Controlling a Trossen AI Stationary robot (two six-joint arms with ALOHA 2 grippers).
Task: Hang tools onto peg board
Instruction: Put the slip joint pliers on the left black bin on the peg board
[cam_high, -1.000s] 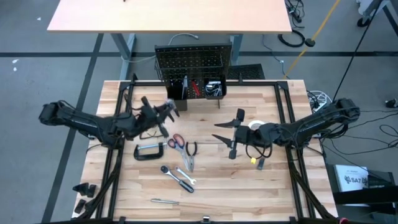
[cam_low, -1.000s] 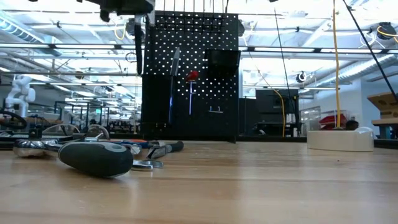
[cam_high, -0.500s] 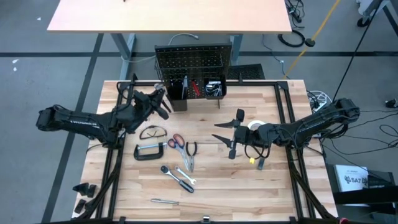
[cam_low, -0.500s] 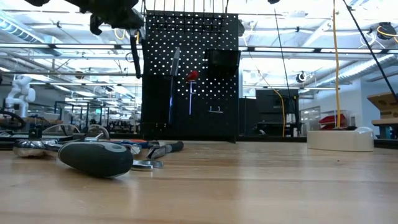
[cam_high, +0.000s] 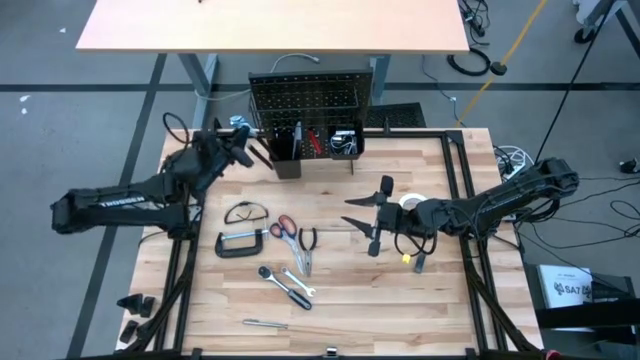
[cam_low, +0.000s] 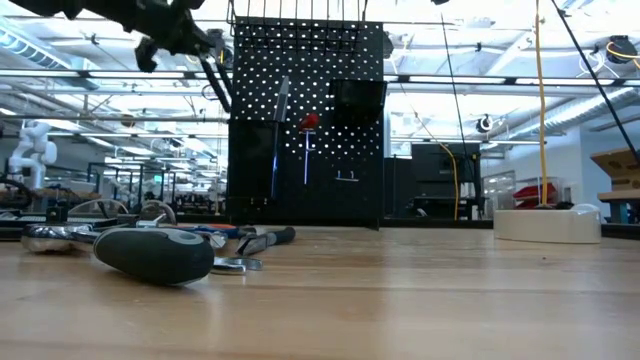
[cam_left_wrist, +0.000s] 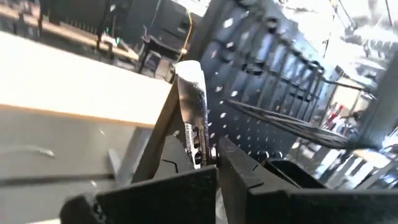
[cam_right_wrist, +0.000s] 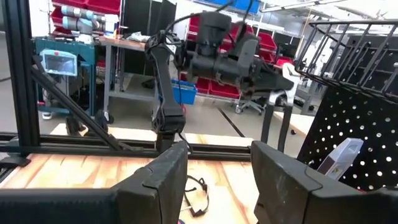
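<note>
The black peg board (cam_high: 310, 100) stands upright at the table's far edge, with a slim tool (cam_low: 280, 130) and a red screwdriver (cam_low: 308, 125) hanging on it. My left gripper (cam_high: 245, 150) is high up by the board's left edge, shut on a plier-like tool (cam_left_wrist: 191, 106) with two dark handles. Safety glasses (cam_high: 245, 212), a C-clamp (cam_high: 240, 243), red scissors (cam_high: 283, 227), pliers (cam_high: 306, 245) and a ratchet wrench (cam_high: 285, 285) lie flat on the table. My right gripper (cam_high: 368, 215) hovers open right of the middle, with nothing between its fingers. My left gripper pinches one end of the plier-like tool (cam_left_wrist: 200, 155) between its two fingers. The fingers lie about level and point toward the peg board (cam_left_wrist: 280, 74). The tool's free end sticks out past the fingertips. The tool (cam_low: 218, 85) slants down below the gripper, well clear of the table.
A white tape roll (cam_high: 410, 202) sits beside my right arm, and a small yellow piece (cam_high: 408, 258) lies nearby. A thin metal rod (cam_high: 265, 323) lies near the front edge. Black bins (cam_high: 315, 145) hang on the board's front. A black frame rail (cam_high: 455, 180) runs along the table's sides.
My left gripper has carried the plier-like tool up the table toward the far edge and somewhat left, to the peg board's left edge. It has rolled on the way, so the tool that hung straight down now slants.
</note>
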